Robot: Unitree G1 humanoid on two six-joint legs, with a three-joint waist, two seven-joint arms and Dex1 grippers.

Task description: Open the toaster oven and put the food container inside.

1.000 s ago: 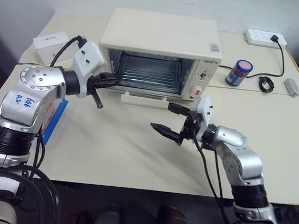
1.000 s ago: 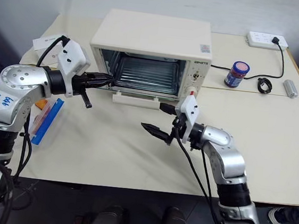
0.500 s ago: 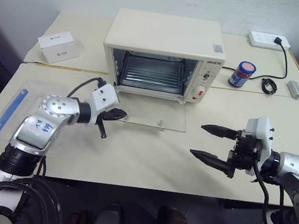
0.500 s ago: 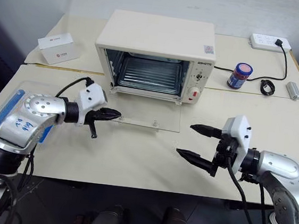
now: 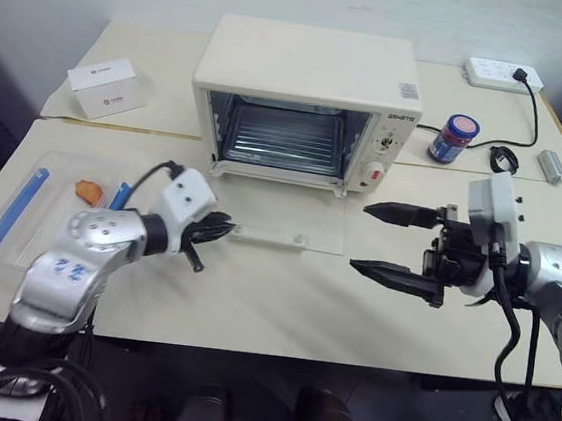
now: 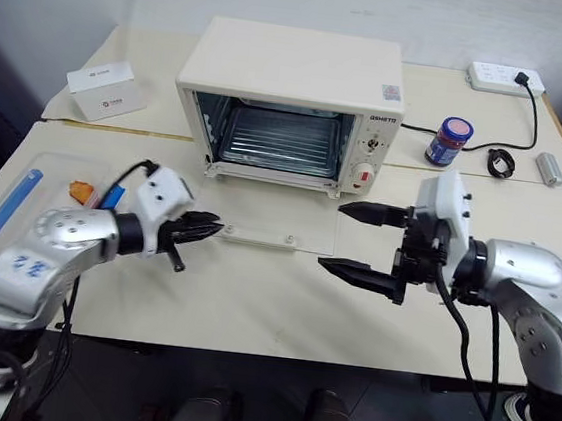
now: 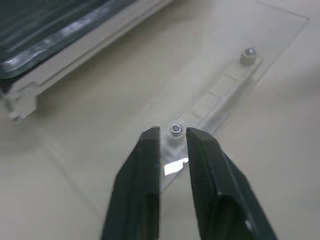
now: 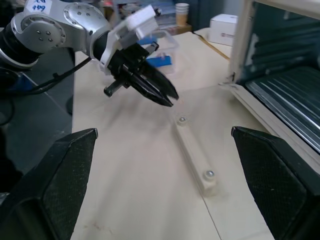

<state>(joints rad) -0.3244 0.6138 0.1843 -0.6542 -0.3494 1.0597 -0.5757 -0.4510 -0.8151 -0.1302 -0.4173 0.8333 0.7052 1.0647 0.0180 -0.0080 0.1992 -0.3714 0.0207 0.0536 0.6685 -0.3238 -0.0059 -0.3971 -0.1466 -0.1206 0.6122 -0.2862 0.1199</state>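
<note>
Left eye view: toaster oven panel lettering unreadable.

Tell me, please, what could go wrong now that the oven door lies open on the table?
1. The left pincer sits right at the door handle, fingers slightly apart near its end screw; pulling back carelessly might snag it.
2. The glass door lies flat in front of the toaster oven, so the food container probably has to pass over it and could hit it.
3. The wide-open right pincer hangs close to the door's corner.
</note>
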